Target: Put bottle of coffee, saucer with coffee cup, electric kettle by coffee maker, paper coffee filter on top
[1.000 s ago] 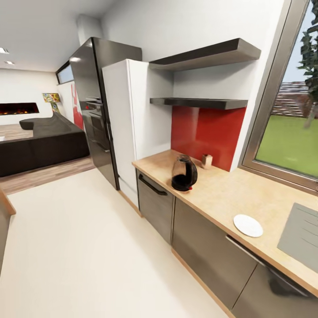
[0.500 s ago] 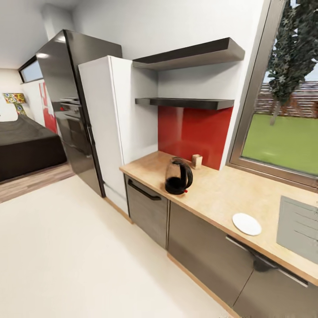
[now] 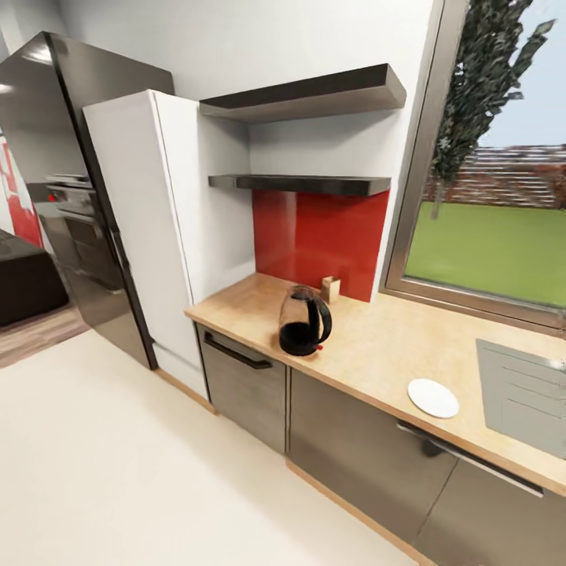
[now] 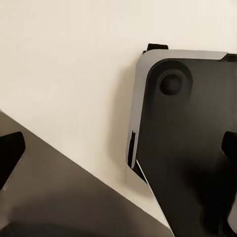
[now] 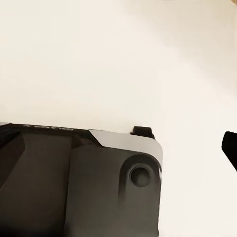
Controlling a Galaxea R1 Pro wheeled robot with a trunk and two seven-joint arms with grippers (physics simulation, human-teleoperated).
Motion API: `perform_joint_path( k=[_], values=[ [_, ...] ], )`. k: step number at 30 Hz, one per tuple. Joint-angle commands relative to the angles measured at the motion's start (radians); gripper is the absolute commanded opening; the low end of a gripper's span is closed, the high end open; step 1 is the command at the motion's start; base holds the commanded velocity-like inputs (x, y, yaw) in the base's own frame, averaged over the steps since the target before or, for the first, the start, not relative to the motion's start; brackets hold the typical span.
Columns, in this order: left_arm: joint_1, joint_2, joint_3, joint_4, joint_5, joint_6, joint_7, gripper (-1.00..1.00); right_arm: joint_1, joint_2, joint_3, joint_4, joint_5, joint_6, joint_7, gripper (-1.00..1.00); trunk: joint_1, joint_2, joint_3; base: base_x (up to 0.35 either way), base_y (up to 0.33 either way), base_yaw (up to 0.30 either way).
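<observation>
The electric kettle stands upright on the kitchen countertop, near its front edge, with a small tan box-like object behind it against the red backsplash. The saucer lies flat further along the surface, well apart from the kettle and close to the steel sink. Two dark kitchen shelf slabs hang above; nothing can be made out on their tops from this low angle. A white cabinet closes the end of the counter.

The robot appears to be in transit on the pale floor, not yet within reach of anything, so the step in hand is likely the approach to the counter. The next move calls for driving closer and squaring up to the surface.

Both wrist views look down along hanging arms at the robot's dark base and the floor. Dark finger tips sit at the picture edges, but I cannot tell either pincer's state.
</observation>
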Motion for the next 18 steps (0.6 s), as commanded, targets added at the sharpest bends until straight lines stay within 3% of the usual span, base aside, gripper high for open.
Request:
perform_joint_path(
  k=[1, 7, 14, 16, 18],
  values=[
    [0.001, -0.001, 0.008, -0.004, -0.01, 0.007, -0.008, 1.0, -0.001, 0.0, 0.008, 0.002, -0.001, -0.003, 0.0, 1.0, 0.001, -0.002, -0.002, 0.166, 0.075, -0.3],
    [0.001, -0.001, 0.008, -0.004, -0.011, 0.007, -0.001, 1.0, -0.001, 0.007, 0.009, 0.002, -0.001, -0.003, -0.001, 1.0, 0.001, -0.002, -0.002, 0.104, 0.02, -0.3],
    [0.002, 0.016, 0.003, -0.002, -0.011, 0.007, 0.003, 1.0, -0.001, 0.013, 0.011, -0.031, 0.0, -0.005, 0.003, 1.0, 0.001, -0.002, -0.002, 0.002, 0.0, -0.027],
    [0.003, 0.019, 0.003, -0.002, -0.012, 0.007, 0.003, 1.0, -0.001, 0.021, 0.012, -0.081, 0.001, -0.006, 0.004, 1.0, 0.001, -0.002, -0.002, 0.0, 0.0, -0.005],
    [0.003, 0.022, 0.002, -0.001, -0.013, 0.007, 0.003, 1.0, -0.001, 0.049, 0.014, -0.158, 0.003, -0.006, 0.004, 1.0, 0.001, -0.002, -0.002, 0.0, 0.0, -0.002]
  ],
)
